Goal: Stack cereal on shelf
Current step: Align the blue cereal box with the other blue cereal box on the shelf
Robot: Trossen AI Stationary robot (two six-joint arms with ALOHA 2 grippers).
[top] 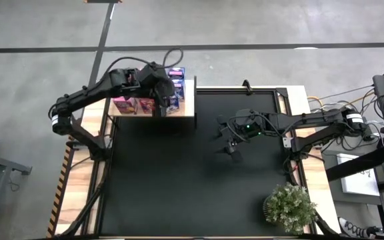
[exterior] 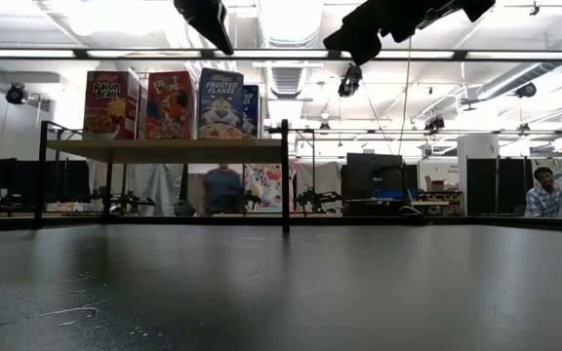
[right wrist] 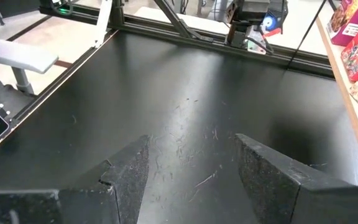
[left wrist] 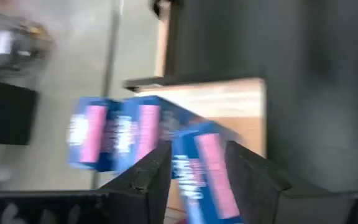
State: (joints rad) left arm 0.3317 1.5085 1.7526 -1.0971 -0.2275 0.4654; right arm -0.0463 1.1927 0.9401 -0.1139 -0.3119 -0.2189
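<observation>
The pale wooden shelf [top: 187, 107] stands at the table's far left. On it stand cereal boxes: two pink ones [top: 131, 105] and a blue one [top: 173, 101] in the near row, more blue ones [top: 176, 73] behind. The low view shows them upright on the plank [exterior: 164, 150], the blue Frosted Flakes box [exterior: 220, 102] at the row's right end. My left gripper [top: 163, 95] hangs open just above that box [left wrist: 199, 163]; its fingers stand either side of the box's top, and the low view [exterior: 226, 49] shows a gap above it. My right gripper [top: 231, 143] is open and empty over the black mat.
The black mat [top: 192, 180] covers the table in front of the shelf. A potted plant [top: 289, 207] stands at the near right corner. The shelf's dark right post [exterior: 285, 175] reaches down to the mat. People [exterior: 224, 190] are in the room beyond the table.
</observation>
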